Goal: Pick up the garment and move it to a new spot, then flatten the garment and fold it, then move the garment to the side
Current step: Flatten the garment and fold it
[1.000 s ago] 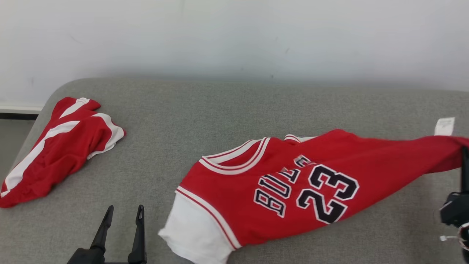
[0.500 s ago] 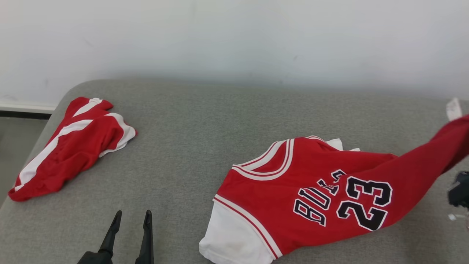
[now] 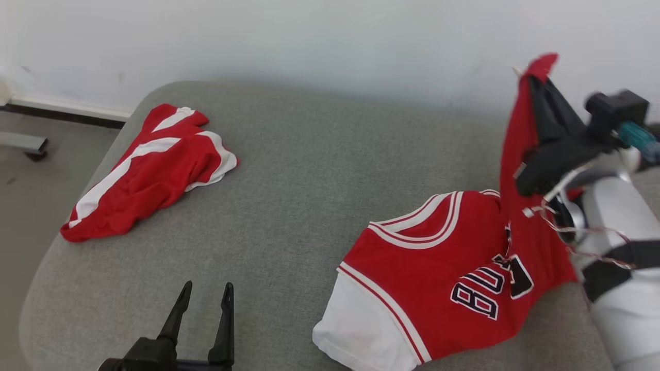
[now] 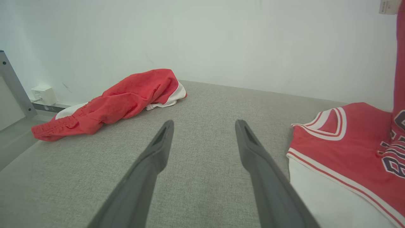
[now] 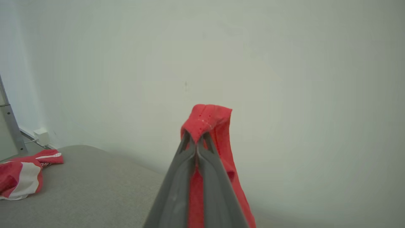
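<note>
Jersey: red mesh, white trim, peaked | right gripper pinching it | left gripper spread, empty

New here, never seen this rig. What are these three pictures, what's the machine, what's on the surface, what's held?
It is a two-armed wheeled robot. One picture looks down from its head; the other two look along each wrist's pincer. On the grey padded surface lie a red jersey and, further left, a second red-and-white garment. The right pincer is shut on one end of the jersey, held high; the rest lies on the surface. The left pincer is open and empty.
</note>
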Controlling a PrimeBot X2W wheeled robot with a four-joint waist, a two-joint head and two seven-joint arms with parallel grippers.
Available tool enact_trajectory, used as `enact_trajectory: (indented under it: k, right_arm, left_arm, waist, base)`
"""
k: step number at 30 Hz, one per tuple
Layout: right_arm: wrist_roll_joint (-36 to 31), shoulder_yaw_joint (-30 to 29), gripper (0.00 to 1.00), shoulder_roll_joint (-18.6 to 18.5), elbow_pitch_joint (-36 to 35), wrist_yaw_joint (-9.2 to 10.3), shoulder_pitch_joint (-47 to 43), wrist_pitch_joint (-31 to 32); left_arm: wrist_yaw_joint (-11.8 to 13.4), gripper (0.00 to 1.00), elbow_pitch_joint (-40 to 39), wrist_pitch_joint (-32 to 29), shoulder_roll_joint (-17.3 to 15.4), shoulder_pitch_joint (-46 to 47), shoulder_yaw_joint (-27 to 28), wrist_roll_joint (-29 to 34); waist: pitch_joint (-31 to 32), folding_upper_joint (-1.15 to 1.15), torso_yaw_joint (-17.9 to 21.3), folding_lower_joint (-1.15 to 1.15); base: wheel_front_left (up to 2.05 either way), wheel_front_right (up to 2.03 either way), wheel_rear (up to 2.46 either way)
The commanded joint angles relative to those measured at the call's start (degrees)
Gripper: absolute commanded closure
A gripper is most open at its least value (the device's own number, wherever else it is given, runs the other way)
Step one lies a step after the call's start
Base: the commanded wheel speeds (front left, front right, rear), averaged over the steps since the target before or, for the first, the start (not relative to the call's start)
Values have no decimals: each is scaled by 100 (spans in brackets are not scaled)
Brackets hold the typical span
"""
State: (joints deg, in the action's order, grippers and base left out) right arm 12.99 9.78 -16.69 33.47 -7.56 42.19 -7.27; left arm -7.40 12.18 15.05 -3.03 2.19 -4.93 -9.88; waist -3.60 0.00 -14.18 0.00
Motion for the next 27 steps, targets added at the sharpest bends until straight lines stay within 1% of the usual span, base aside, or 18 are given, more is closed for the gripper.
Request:
enact_trajectory:
  k: [1, 5, 8, 9, 10, 13, 18, 23, 25, 27]
  right_arm:
    - [-12, 147, 100, 115, 224, 15, 257, -83]
    - [25, 571, 100, 478, 1077, 15, 906, -262]
    - [40, 829, 100, 695, 1739, 15, 1154, -350]
    - [35, 905, 61, 740, 1931, 15, 1207, -370]
    - [63, 981, 0, 797, 2154, 15, 1249, -367]
    - [146, 1156, 0, 894, 2655, 15, 1347, -383]
    - [335, 1364, 0, 833, 3024, 15, 1401, -613]
    - [578, 1375, 0, 537, 2935, 15, 1318, -772]
    - [672, 1327, 0, 337, 2816, 15, 1193, -789]
    - [715, 1222, 0, 108, 2551, 15, 1045, -793]
  left_arm:
    - [-5, 0, 9, 19, 14, 100, -24, -21]
    - [-7, 0, 42, 19, 16, 220, -143, -88]
    - [-8, 0, 69, 19, 15, 300, -227, -151]
    - [-8, 0, 75, 19, 16, 320, -249, -162]
    - [-8, 0, 81, 19, 15, 336, -266, -175]
    - [27, 0, 87, 19, 16, 374, -316, -230]
    - [71, 0, 85, 19, 16, 343, -285, -180]
    - [64, 0, 56, 19, 16, 269, -183, -95]
    - [59, 0, 18, 19, 15, 252, -141, -75]
    - [63, 0, -53, 19, 14, 238, -94, -36]
  waist:
    - [-171, 0, -187, 0]
    - [-286, 0, -338, 0]
    - [-348, 0, -426, 0]
    - [-365, 0, -450, 0]
    - [-377, 0, -466, 0]
    - [-392, 0, -476, 0]
    - [-334, 0, -281, 0]
    - [-209, 0, -28, 0]
    - [-174, 0, 69, 0]
    - [-157, 0, 159, 0]
  base:
    - [0, 0, 0]
    - [0, 0, 0]
    - [0, 0, 0]
    - [0, 0, 0]
    - [0, 0, 0]
    - [0, 0, 0]
    - [0, 0, 0]
    - [0, 0, 0]
    - [0, 0, 0]
    - [0, 0, 0]
